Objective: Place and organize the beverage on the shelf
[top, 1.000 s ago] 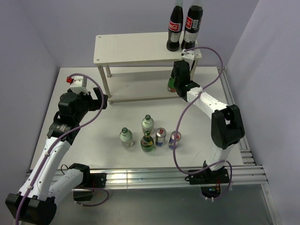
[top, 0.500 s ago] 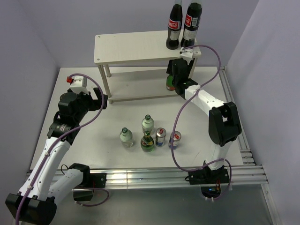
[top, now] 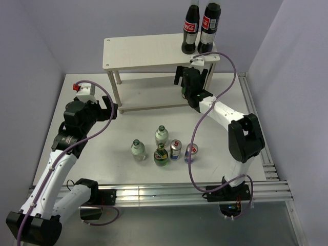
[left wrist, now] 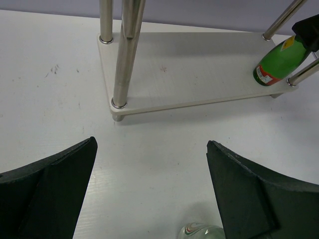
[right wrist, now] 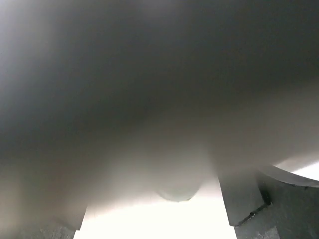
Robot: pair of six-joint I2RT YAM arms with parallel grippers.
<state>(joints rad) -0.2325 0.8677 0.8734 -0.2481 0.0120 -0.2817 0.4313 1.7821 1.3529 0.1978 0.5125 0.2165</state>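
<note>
Right pincer (top: 191, 78) stands wide open, empty, beside the green bottle (left wrist: 278, 63) on the shelf (top: 143, 51); a careless withdrawal could topple it

The right hand (top: 191, 77), a second ago clamped on a dark green bottle (left wrist: 278, 63) at the right end of the shelf's (top: 143, 51) lower board, has spread its fingers wide and edged left; the bottle now stands released
</note>
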